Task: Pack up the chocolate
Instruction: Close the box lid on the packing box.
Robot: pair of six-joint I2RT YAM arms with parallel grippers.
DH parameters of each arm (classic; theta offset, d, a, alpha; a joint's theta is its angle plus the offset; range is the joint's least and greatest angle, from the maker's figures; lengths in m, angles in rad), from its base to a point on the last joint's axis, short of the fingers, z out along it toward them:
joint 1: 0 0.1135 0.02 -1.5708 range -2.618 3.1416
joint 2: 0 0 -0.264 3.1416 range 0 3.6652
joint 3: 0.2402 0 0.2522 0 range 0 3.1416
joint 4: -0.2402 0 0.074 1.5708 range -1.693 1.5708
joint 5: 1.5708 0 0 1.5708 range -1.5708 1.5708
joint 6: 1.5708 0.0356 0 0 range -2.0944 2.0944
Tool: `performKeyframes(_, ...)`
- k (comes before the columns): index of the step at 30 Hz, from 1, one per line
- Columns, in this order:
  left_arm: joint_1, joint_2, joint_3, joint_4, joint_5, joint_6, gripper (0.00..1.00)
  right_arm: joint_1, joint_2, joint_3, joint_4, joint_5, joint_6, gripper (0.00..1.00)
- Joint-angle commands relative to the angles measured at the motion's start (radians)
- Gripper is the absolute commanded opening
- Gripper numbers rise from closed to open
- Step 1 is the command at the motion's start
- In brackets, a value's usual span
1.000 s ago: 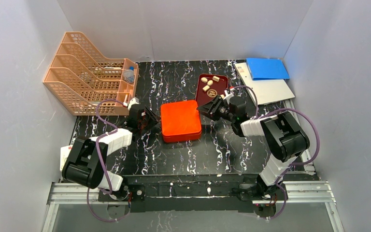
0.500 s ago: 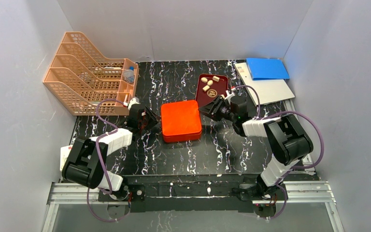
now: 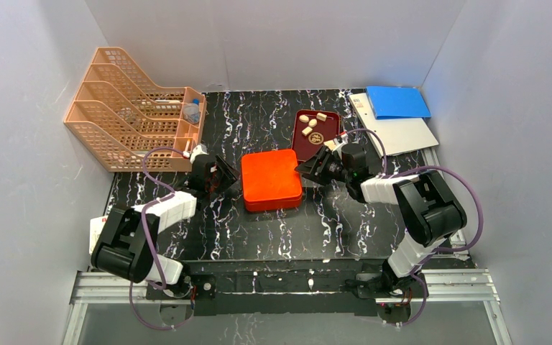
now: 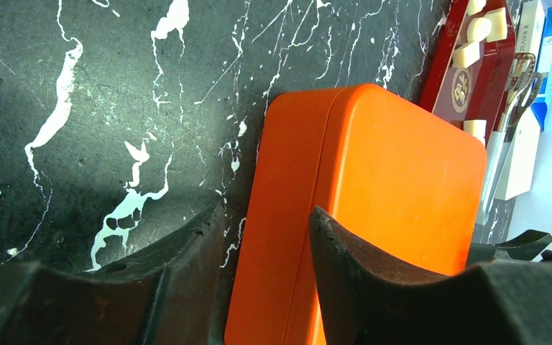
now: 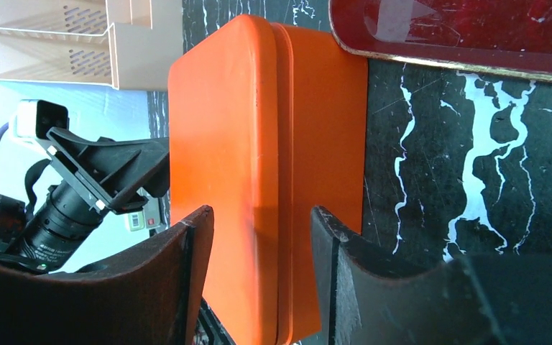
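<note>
The orange-red box point(image 3: 271, 180) lies closed mid-table. Several pale chocolate pieces point(image 3: 307, 131) lie in the dark red tray point(image 3: 330, 123) behind it, and they also show in the left wrist view point(image 4: 467, 54). My left gripper point(image 3: 221, 177) is open at the box's left edge point(image 4: 266, 215): one finger is beside the wall, the other over the lid point(image 4: 395, 180). My right gripper point(image 3: 309, 169) is open at the box's right edge point(image 5: 260, 212), its fingers either side of the lid seam point(image 5: 277, 144). Neither holds chocolate.
A peach file organizer point(image 3: 133, 108) stands at the back left. A blue folder point(image 3: 395, 102) on white sheets point(image 3: 406, 135) lies at the back right. The tray's front rim point(image 5: 467, 63) is close beside the right gripper. Grey walls enclose the table.
The orange-red box has slid slightly to the right. Only the right gripper has shifted a little, and both grippers still stand at the box's edges.
</note>
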Motion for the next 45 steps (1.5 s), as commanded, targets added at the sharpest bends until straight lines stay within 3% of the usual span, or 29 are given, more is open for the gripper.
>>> performKeyframes(1,-0.006,-0.049,-0.010,0.002,-0.006,-0.002,0.46,-0.001,0.004,0.046,-0.021,-0.022,-0.034,0.60)
performKeyframes(15,-0.006,-0.112,-0.057,0.054,0.012,-0.027,0.47,-0.001,0.045,0.091,-0.049,-0.045,-0.052,0.65)
performKeyframes(27,-0.020,-0.002,-0.036,0.100,0.132,-0.025,0.48,0.008,0.069,0.127,-0.085,-0.055,-0.068,0.65)
performKeyframes(45,-0.049,0.096,-0.010,0.116,0.146,-0.022,0.47,0.014,0.131,0.129,-0.110,-0.059,-0.077,0.66)
